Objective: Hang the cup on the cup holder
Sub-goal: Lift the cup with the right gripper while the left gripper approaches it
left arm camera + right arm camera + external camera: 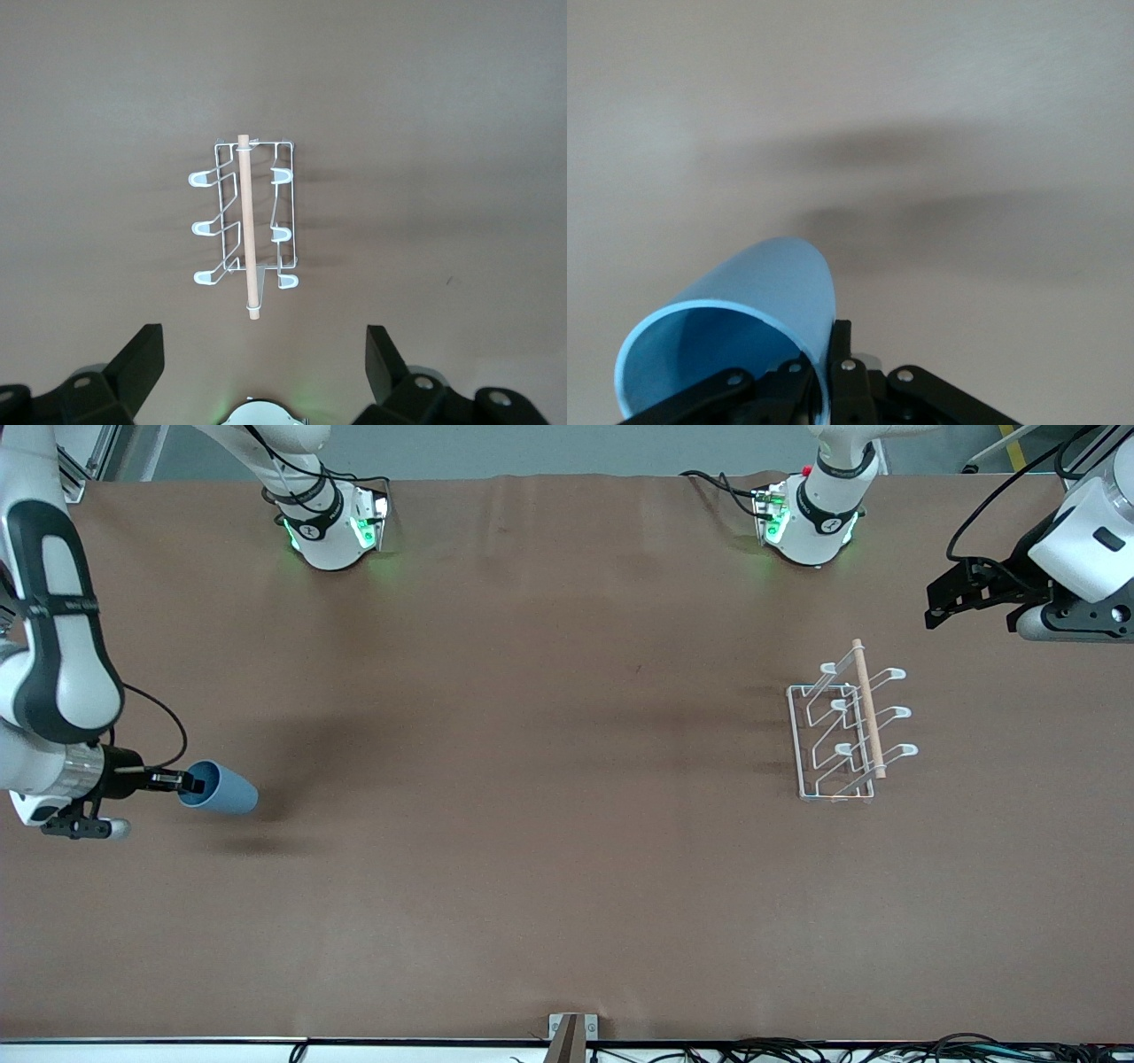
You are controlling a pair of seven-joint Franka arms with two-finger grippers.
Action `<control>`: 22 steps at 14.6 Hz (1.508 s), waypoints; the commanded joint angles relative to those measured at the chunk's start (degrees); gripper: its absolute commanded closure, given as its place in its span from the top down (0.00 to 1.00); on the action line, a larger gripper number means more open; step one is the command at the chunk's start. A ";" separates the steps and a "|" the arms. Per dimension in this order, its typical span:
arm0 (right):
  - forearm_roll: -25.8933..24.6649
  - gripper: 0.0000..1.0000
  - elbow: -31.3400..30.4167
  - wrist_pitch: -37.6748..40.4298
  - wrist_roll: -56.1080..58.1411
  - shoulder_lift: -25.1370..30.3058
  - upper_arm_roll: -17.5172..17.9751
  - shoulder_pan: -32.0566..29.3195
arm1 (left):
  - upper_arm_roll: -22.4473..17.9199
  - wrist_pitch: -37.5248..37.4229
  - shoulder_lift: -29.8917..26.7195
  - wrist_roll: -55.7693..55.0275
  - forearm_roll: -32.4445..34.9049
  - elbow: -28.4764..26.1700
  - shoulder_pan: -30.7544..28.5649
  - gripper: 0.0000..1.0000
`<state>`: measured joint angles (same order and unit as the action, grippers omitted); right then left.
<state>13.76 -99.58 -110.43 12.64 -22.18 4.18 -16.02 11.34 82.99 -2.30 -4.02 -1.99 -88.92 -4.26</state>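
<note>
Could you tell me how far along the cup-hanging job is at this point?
Done: the right gripper has shut its fingers on the cup's rim, at the right arm's end of the table. In hand: carrying it to the cup holder. Left: hanging it on a prong; all six are bare. The left gripper waits open over the holder.

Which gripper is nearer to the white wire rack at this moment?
Left. The left gripper hangs open beside the rack. The right gripper, shut on the blue cup, is at the right arm's end of the table.
</note>
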 commanded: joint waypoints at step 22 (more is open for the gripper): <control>51.71 0.02 -2.64 -0.05 -3.23 6.89 21.83 13.30 | 2.19 12.71 13.37 7.79 1.36 12.63 33.52 1.00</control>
<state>63.82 -101.66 -110.56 9.48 -15.02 23.98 -2.02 13.94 94.42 7.99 1.16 -2.00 -79.90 27.54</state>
